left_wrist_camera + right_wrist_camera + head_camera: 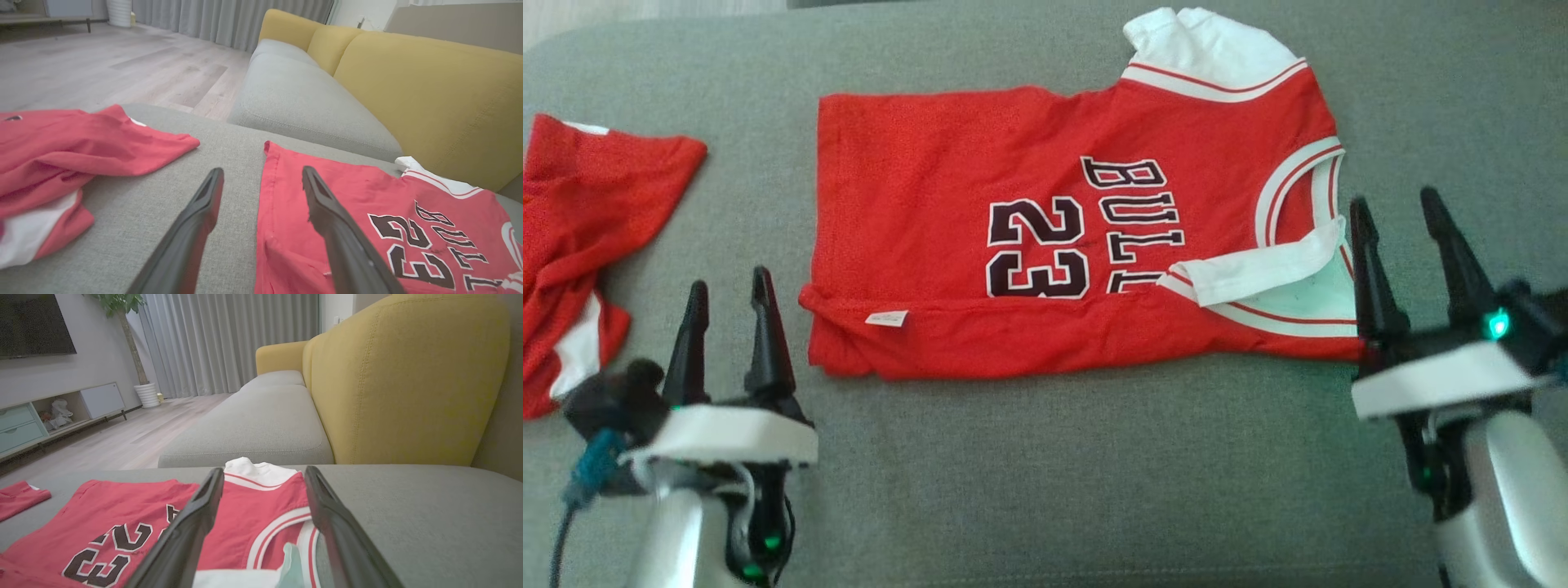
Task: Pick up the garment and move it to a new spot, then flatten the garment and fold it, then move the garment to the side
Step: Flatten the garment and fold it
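- Spotted the red Bulls 23 jersey [1078, 245] lying mostly flat on the grey sofa seat [1045, 474]. Ran long-ways left to right across the head view, with the hem toward the robot's left and the neck and white-trimmed armholes toward its right.
- Noticed the near long edge turned over on itself, with a small white label [886, 318] showing close to the hem corner and a white flap folded across at the neck end.
- Found the left gripper [729, 282] just off the hem's near corner, fingers [764, 327] moderately spread and holding nothing. In the left wrist view, caught one finger over the hem edge and the other over bare cushion.
- Found the right gripper [1394, 200] just beside the neck end, fingers [1368, 261] spread about the same, also empty. In the right wrist view, saw the neckline dead ahead between them.
- Reckoned each arm sat about equally near its own end, with the jersey ahead and inward of both, so probably a two-handed fold along that long axis.
- Also clocked a second red garment [588, 212] crumpled at the far left, well apart from the jersey but near the left gripper. Looked easy to snag.
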{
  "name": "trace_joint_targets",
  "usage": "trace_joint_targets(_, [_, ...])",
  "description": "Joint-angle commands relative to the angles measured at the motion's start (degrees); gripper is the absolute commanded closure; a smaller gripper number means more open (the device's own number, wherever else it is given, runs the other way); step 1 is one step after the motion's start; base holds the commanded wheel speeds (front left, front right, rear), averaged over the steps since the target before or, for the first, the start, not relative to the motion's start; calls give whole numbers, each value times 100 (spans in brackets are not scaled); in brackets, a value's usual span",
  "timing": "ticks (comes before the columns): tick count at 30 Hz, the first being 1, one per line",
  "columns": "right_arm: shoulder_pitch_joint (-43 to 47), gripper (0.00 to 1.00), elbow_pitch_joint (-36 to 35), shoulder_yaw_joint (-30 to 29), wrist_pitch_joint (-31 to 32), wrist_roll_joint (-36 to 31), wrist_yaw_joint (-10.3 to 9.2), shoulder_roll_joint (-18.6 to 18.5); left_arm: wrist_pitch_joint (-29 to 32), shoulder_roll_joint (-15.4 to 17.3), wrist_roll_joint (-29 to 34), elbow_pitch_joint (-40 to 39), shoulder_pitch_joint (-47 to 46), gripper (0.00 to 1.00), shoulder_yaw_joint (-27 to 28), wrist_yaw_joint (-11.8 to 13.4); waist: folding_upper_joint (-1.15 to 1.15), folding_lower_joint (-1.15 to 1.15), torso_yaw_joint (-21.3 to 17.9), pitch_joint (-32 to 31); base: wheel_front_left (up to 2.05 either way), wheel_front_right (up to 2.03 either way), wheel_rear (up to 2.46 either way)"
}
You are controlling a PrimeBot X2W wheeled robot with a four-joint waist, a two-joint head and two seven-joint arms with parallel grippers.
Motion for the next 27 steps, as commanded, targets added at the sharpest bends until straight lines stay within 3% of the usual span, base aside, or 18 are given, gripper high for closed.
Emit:
trace_joint_targets(1, [95,0,-273,80,-92,-82,43,-49,-95,70,133,-298,1,0,166,59,0,0,-8,-66,0,0,0])
trace_joint_targets(12, [1248,0,-864,-118,182,-346,43,295,-207,58,804,-877,1065,0,-8,223,0,0,-109,-396,0,0,0])
trace_joint_targets(27, [1404,0,-832,-153,383,-196,43,431,-94,64,714,-898,1225,0,-64,293,0,0,-91,-462,0,0,0])
